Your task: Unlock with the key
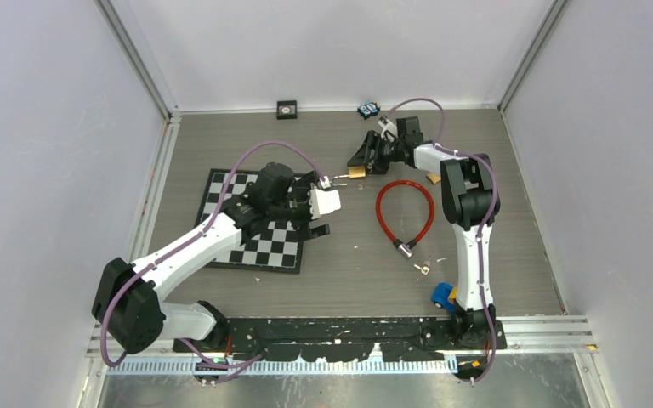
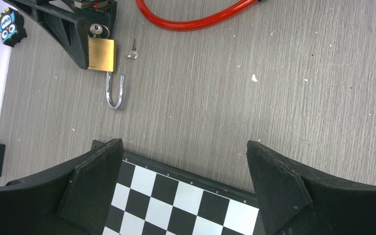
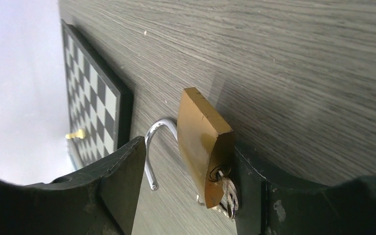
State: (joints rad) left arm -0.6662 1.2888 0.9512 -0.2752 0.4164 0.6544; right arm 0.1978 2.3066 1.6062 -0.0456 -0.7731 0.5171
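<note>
Releasing seems the step in hand: right gripper (image 3: 188, 169), jaws apart, flanks the rectangular brass padlock (image 3: 199, 139) lying on the grey wood-grain table (image 3: 303, 73), small silver key (image 3: 228, 192) inserted, steel shackle (image 3: 152, 139) sprung; next, withdraw straight back without nudging it.
</note>
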